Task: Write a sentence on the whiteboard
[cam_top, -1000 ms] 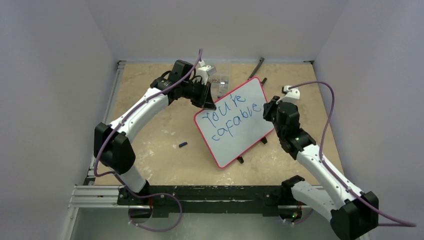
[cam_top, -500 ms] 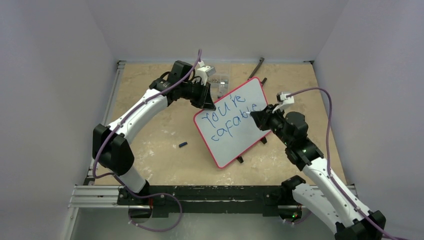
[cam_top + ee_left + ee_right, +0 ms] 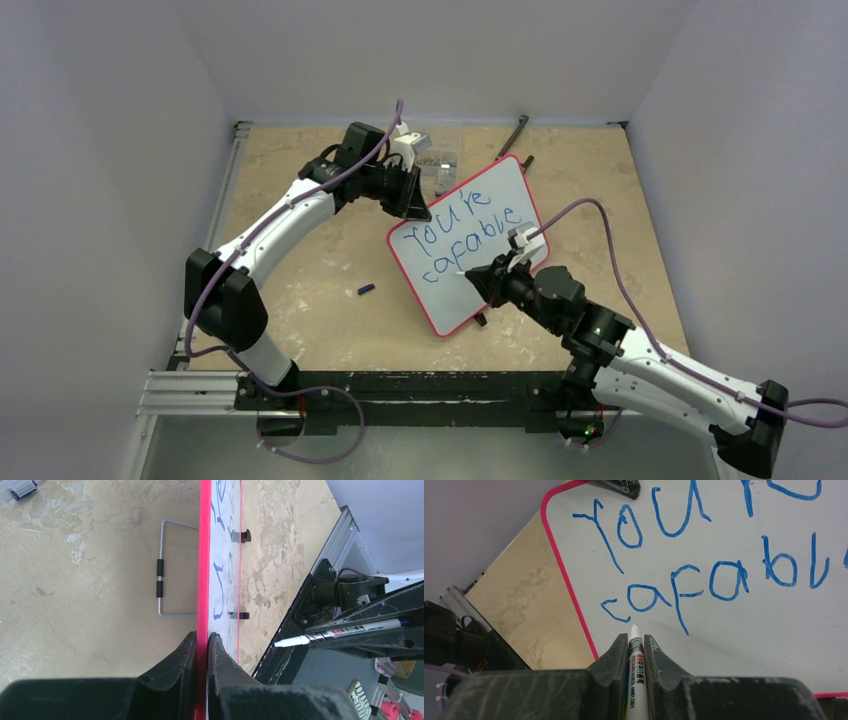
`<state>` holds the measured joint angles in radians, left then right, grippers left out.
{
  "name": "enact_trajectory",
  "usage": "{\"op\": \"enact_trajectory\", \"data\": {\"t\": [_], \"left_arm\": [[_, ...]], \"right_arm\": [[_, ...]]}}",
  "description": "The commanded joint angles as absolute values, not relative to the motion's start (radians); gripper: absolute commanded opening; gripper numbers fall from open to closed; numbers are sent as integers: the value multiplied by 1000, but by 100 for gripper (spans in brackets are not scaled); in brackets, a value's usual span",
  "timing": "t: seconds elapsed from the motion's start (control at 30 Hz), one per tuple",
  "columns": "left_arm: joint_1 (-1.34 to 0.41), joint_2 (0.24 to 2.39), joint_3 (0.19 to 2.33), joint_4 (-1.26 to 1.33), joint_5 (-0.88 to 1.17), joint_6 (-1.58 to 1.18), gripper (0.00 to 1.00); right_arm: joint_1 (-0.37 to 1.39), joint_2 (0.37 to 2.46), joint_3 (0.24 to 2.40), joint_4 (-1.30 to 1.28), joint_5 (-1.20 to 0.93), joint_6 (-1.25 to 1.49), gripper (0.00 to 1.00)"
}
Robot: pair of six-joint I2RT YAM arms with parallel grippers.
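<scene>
Red-framed whiteboard (image 3: pixel 202 555) clamped: left end effector (image 3: pixel 201 637) | marker (image 3: pixel 634 656) clamped: right end effector (image 3: pixel 636 639) | wire stand (image 3: pixel 159 578): left-wrist only

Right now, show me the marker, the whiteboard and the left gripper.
marker (image 3: pixel 634 670), right wrist view, labelled barrel.
whiteboard (image 3: pixel 450 305), top external view, bare white lower area.
left gripper (image 3: pixel 202 636), left wrist view, midway between fingertips, at the red frame they pinch.

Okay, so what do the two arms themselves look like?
The left arm and right arm match: white shells on the long links, black joints, and a purple cable looping loosely alongside each. The jaws are matte black, tapered wedges.
</scene>
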<state>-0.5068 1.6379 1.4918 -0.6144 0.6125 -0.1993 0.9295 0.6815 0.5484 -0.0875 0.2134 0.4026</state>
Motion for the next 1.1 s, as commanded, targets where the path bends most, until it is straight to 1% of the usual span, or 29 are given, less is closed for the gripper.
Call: {"op": "enact_trajectory", "data": {"t": [0.0,0.27,0.57,0.83,1.07], "left_arm": [[-506,1607,1489,-569,517,-164,0],[-514,1599,1474,-561,486,-195,0],[-515,1584,1433,-531,467,-241,0],[-515,1551,1403,-565,386,-203,0],[-513,1509,1333,-541,346,-193,0]], "right_arm": [[998,616,504,-86,354,434,0],[1106,584,442,-64,418,464,0],[1133,585,427,-45,450,484,0],[1135,565,427,-57,476,493,0],[1135,567,409,-34,466,492,0]]}}
